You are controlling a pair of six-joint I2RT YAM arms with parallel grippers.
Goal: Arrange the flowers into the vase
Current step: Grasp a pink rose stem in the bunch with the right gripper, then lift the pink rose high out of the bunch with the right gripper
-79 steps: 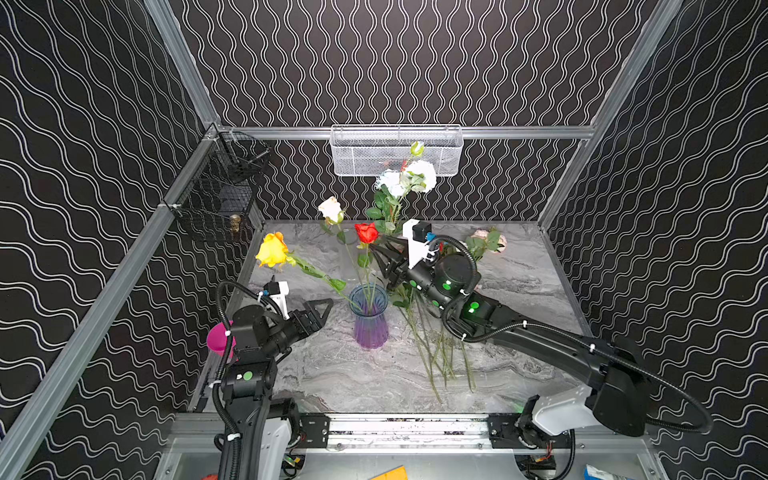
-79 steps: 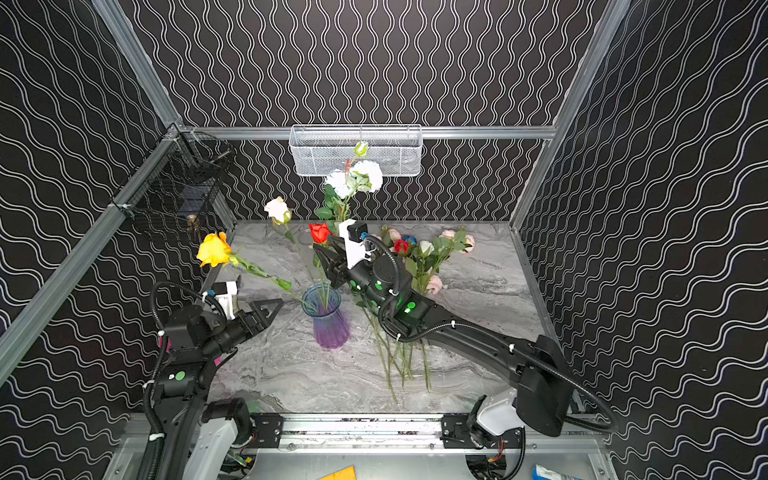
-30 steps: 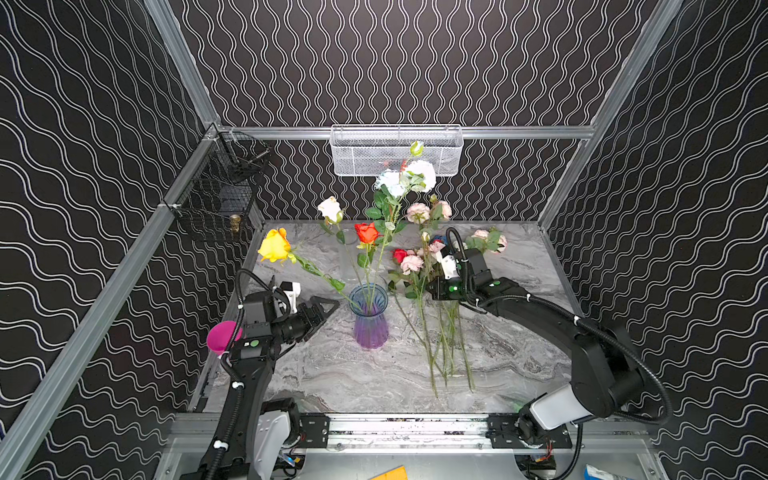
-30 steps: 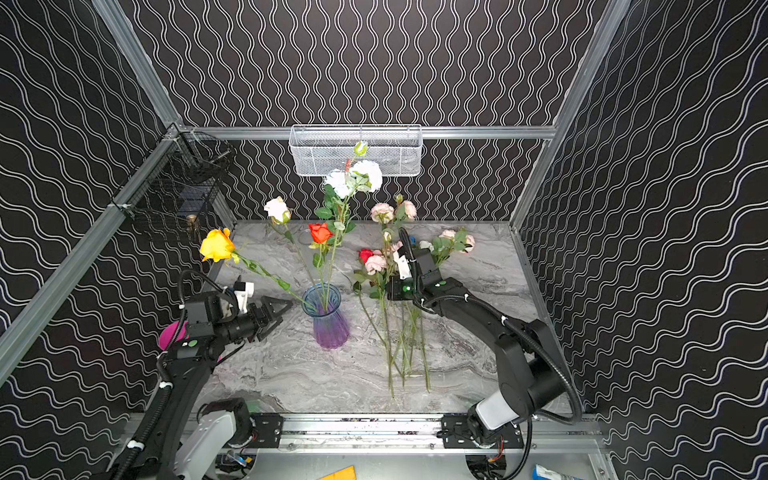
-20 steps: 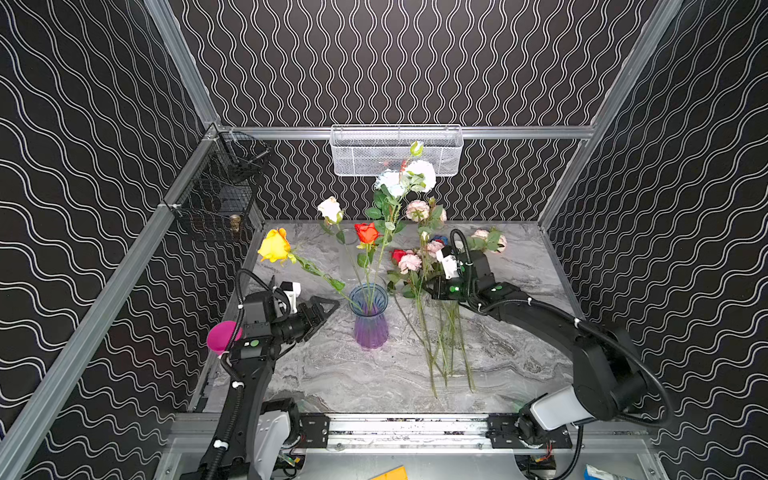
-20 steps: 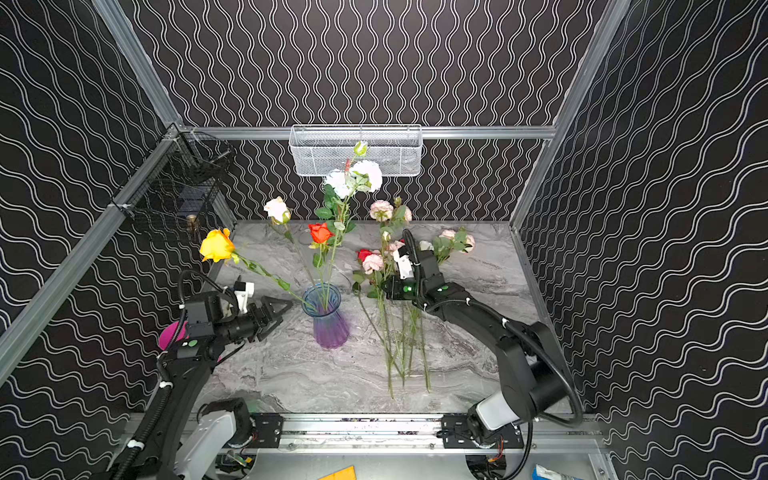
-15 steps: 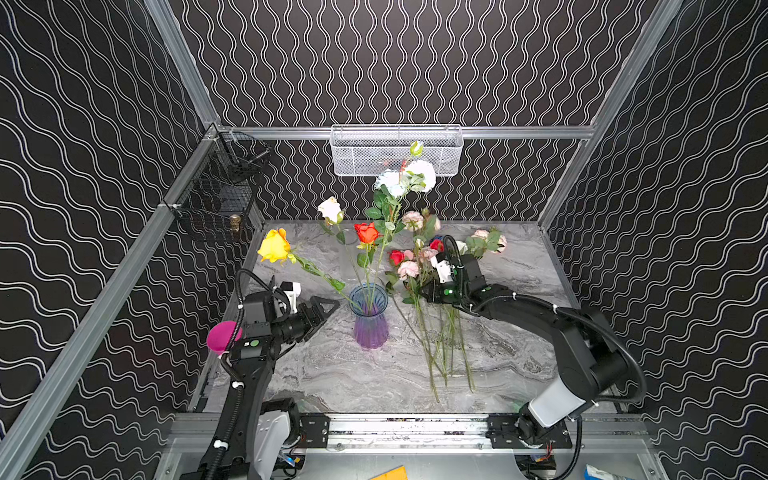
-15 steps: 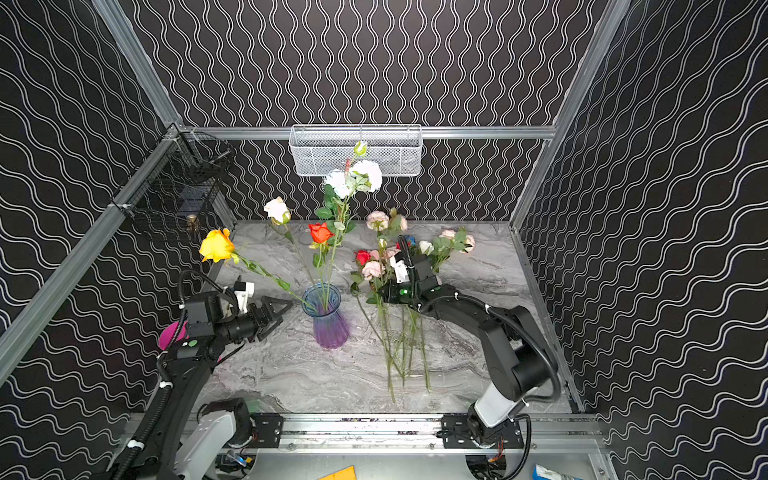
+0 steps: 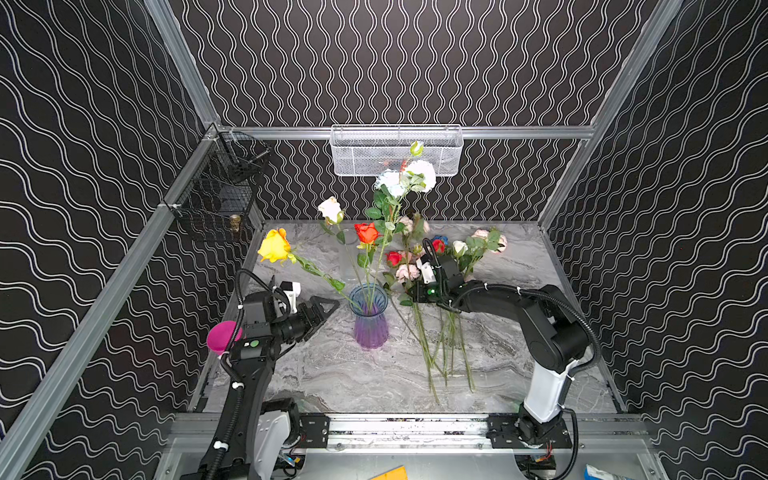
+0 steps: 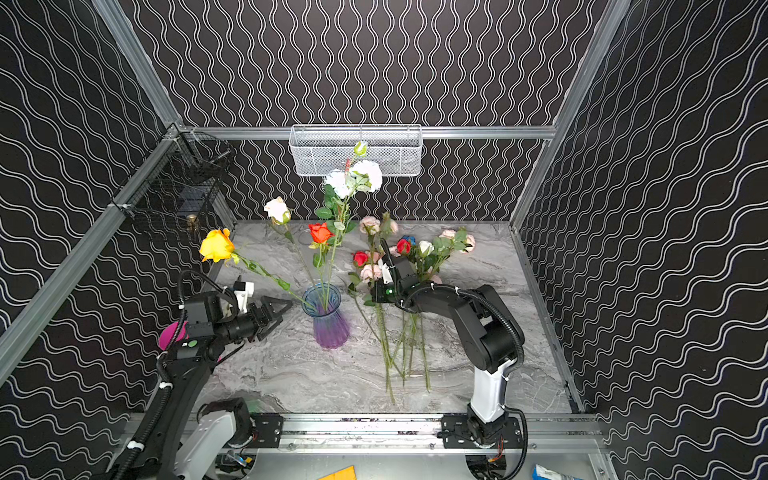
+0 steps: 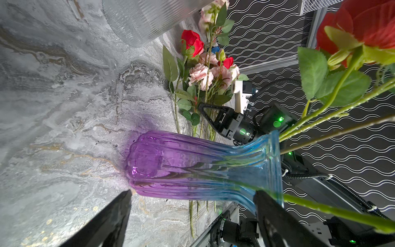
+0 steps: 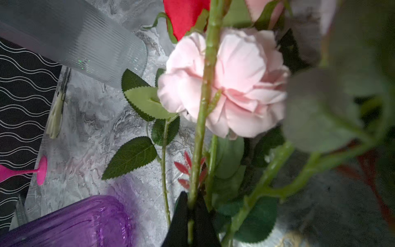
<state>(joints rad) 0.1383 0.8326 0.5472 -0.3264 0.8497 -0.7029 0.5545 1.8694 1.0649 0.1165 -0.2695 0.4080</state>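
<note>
1. The vase [image 9: 370, 322], purple below and blue at the rim, stands left of centre on the marble table [image 9: 353, 386]. It holds a yellow rose [image 9: 274, 246], a red rose [image 9: 366, 232] and white blooms [image 9: 417, 178].
2. More flowers [image 9: 442, 353] lie just right of it, heads toward the far wall.
3. The right gripper [image 12: 190, 210] is pinched tight on one green stem [image 12: 202, 119].
4. The left gripper [image 9: 326, 311] hovers spread wide, holding nothing, just left of the vase.

white mesh basket [image 9: 397, 151]: hung on back rail [image 9: 519, 132], high beyond right gripper [image 9: 409, 296] | black wire basket [image 9: 216, 195]: fixed to side wall [image 9: 104, 166], beyond and outward of left gripper [image 9: 326, 312] | magenta stemmed cup [image 9: 220, 336]: stood upright behind left gripper, at worktop edge | grey marbled worktop [image 9: 353, 382]: spread beneath both grippers
</note>
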